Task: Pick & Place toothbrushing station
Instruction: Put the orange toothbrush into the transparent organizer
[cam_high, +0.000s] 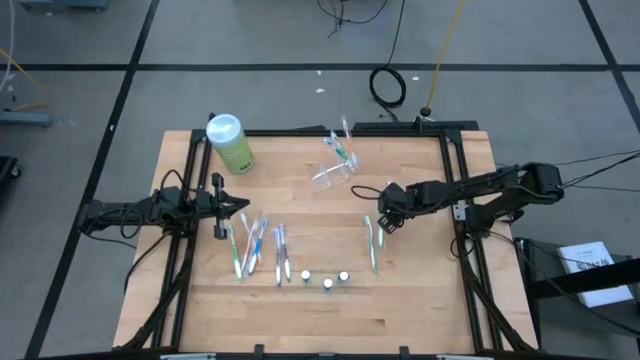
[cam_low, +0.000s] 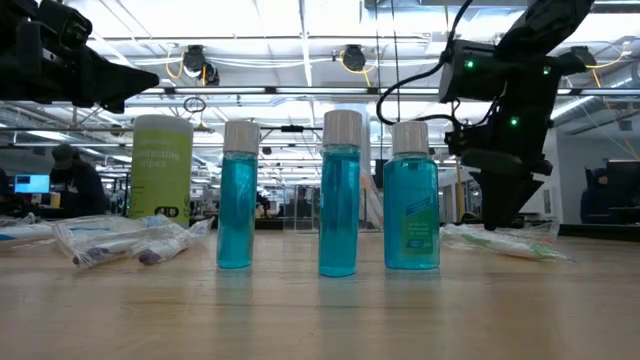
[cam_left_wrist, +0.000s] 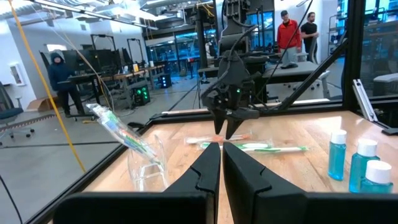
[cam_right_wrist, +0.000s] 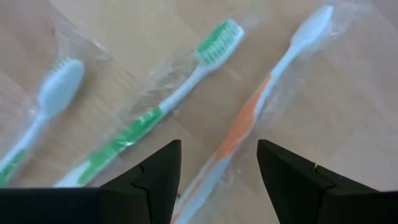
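Right wrist view shows our right gripper (cam_right_wrist: 217, 163) with its fingers spread apart, low over the table, an orange-and-white wrapped toothbrush (cam_right_wrist: 261, 106) lying in the gap between them and untouched as far as we can see; a green-and-white wrapped toothbrush (cam_right_wrist: 180, 87) lies just beside it, and a third one (cam_right_wrist: 43, 106) a little further off. From the high view, this gripper (cam_high: 386, 222) hangs over the right half of the wooden table (cam_high: 330, 310), above that small group of brushes. The toothbrushing station (cam_high: 330, 173), a clear plastic holder, sits toward the far middle of the table, apart from the right gripper; in the left wrist view it (cam_left_wrist: 146, 165) appears upright with a wrapped toothbrush leaning out of it at a slant, away from the table's middle. Open wood lies around it on all sides, and the black frame rail runs along the far edge behind it. Our left gripper (cam_high: 243, 206) waits over the left side, fingers pressed together and holding nothing. Near it lie several more wrapped brushes (cam_high: 255, 245), three small blue bottles (cam_high: 326, 279) stand toward the near edge, and a light-green bottle (cam_high: 229, 143) is at the far-left corner.
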